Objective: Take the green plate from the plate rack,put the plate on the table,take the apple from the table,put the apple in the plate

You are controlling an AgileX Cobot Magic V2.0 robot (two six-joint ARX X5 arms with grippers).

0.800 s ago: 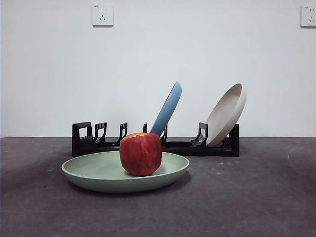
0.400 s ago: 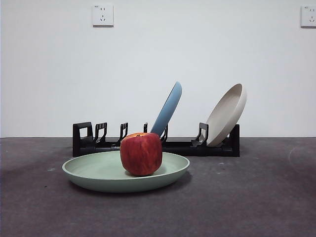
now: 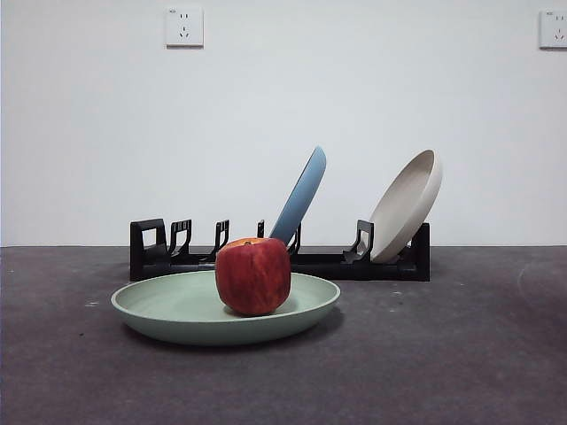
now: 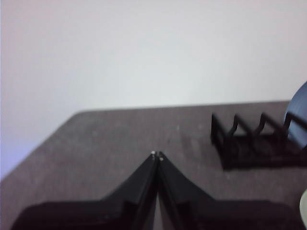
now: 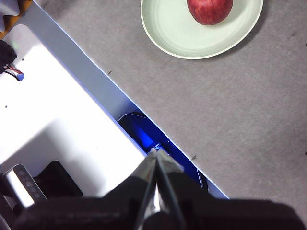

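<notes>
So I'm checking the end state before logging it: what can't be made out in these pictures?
- Front view: the apple hides part of the plate rack and of the green plate.
- Right wrist view: the top edge cuts off the apple and plate.
- Left wrist view: blurred; the side edge cuts the rack.

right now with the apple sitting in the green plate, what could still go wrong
Little, since both grippers are shut and away from the things. The apple stands on the shallow green plate, whose rim is low, so a bump might roll it out onto the table. The light blue plate and cream-white plate lean steeply in the plate rack; a knock to the rack might tip them.
</notes>
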